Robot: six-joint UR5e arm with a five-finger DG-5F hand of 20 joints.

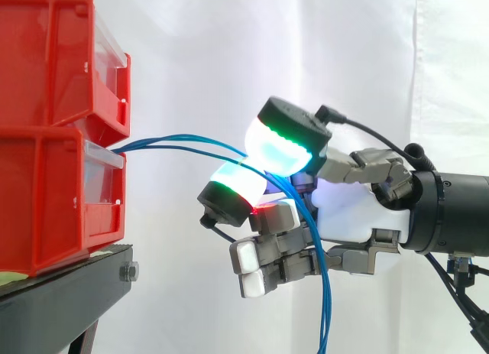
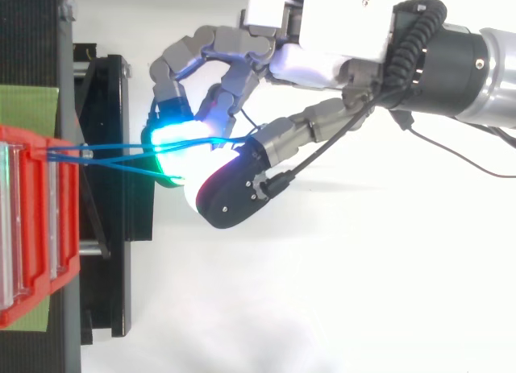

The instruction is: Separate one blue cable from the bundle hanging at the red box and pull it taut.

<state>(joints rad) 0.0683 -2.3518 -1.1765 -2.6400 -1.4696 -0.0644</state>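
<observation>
At the left edge, stacked red bins (image 1: pixel 53 140) sit on a black stand (image 1: pixel 65 289). The blue cables (image 1: pixel 324 308) leave the lower bin and run nearly level rightward to mid-frame. There the hand (image 1: pixel 351 212) pinches them between two glowing pads (image 1: pixel 279 146). Past the pinch they drop straight to the bottom edge.

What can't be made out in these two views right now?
Side view: how many blue cables the fingers of the hand pinch; the fingers themselves cover the contact.
Side view: the cables' lower ends, cut off by the bottom edge.
Both views: where the cables are fixed in the red bin; its walls hide that.
</observation>
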